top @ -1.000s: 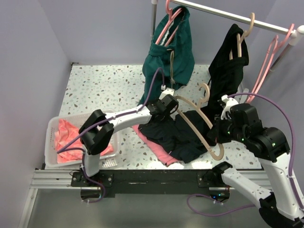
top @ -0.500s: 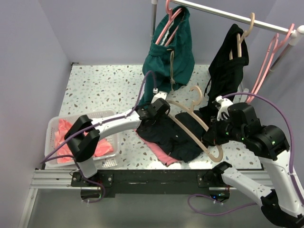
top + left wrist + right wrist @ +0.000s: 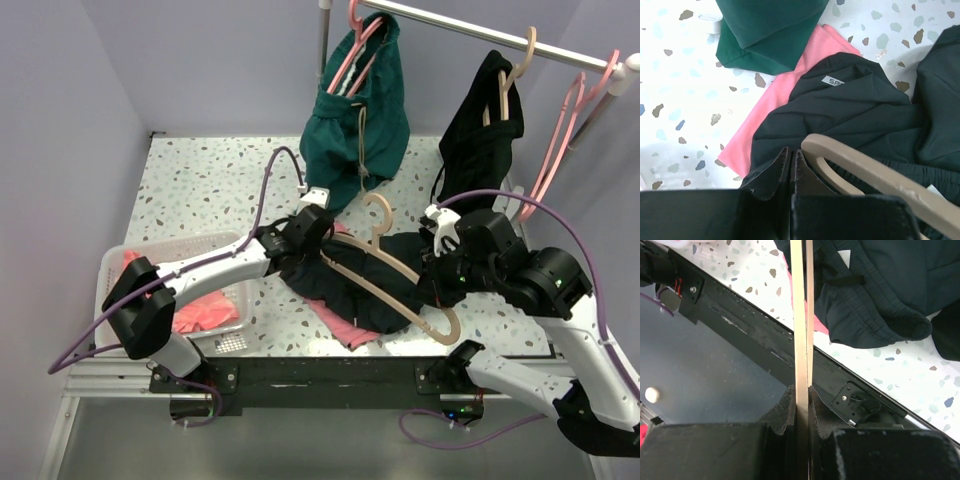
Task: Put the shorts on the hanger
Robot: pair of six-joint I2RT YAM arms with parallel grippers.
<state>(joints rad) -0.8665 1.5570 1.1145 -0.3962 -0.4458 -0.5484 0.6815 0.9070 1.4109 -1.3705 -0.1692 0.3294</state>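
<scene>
The dark navy shorts lie crumpled on the speckled table, on top of a pink cloth. My left gripper is at their left edge. In the left wrist view its jaws are pressed together, with the shorts' fabric drawn up to the tips. The beige hanger lies slanted across the shorts with its hook pointing away from me. One of its ends curves just right of my left fingers. My right gripper is shut on the hanger's thin frame, near its right end. The shorts lie beyond it.
The pink cloth sticks out under the shorts. A white basket with pink clothes stands at the near left. A rail at the back carries a teal garment, a black garment and pink hangers.
My left gripper has shut and moved left along the shorts' edge. My right arm has carried the hanger left, and it now lies further over the shorts.
</scene>
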